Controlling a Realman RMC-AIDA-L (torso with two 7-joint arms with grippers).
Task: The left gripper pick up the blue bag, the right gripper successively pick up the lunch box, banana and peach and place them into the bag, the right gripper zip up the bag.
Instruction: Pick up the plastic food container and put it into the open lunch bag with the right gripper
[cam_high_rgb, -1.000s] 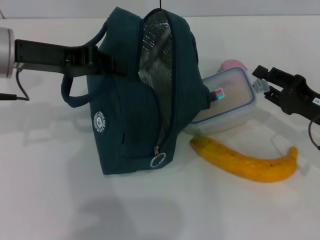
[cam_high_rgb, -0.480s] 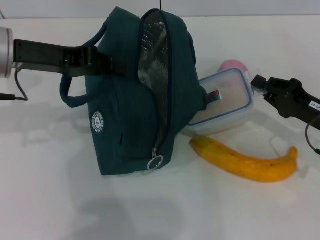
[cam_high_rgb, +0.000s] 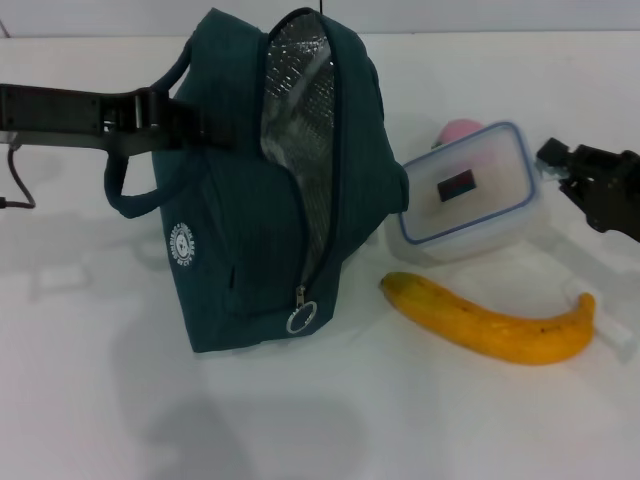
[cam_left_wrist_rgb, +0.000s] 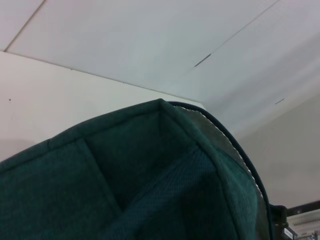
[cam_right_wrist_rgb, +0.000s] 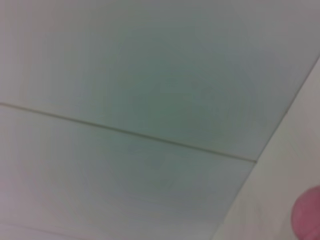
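Head view: a white table (cam_high_rgb: 100, 400) carries the blue bag (cam_high_rgb: 250, 230), the lunch box (cam_high_rgb: 468, 192), the banana (cam_high_rgb: 492, 322) and a pink peach (cam_high_rgb: 462, 131). The peach lies behind the lunch box and is mostly hidden by it; in the right wrist view only a pink edge (cam_right_wrist_rgb: 307, 218) shows at the border. The banana lies in front of the lunch box, between it and the near table edge, just apart from the bag's lower corner.

The blue bag stands tilted, its mouth unzipped so that the silver foil lining (cam_high_rgb: 298, 100) faces the lunch box. The lunch box is tipped up on one side, its blue-rimmed lid turned toward the camera, one corner close against the bag's side.

The left gripper (cam_high_rgb: 185, 118) reaches in from the left and meets the bag's upper side beside the loop handle (cam_high_rgb: 130, 195); its fingers appear pinched on the fabric. The lower part of the left wrist view is filled by teal cloth (cam_left_wrist_rgb: 125, 185).

The right gripper (cam_high_rgb: 560, 165) sits at the far end of the lunch box, its tips at the box's edge; they are nearly closed, pinched on it.

Markings: a round white logo (cam_high_rgb: 180, 245) on the bag, its lettering unreadable; a ring zipper pull (cam_high_rgb: 302, 318); a small dark label (cam_high_rgb: 458, 187) showing through the lid.
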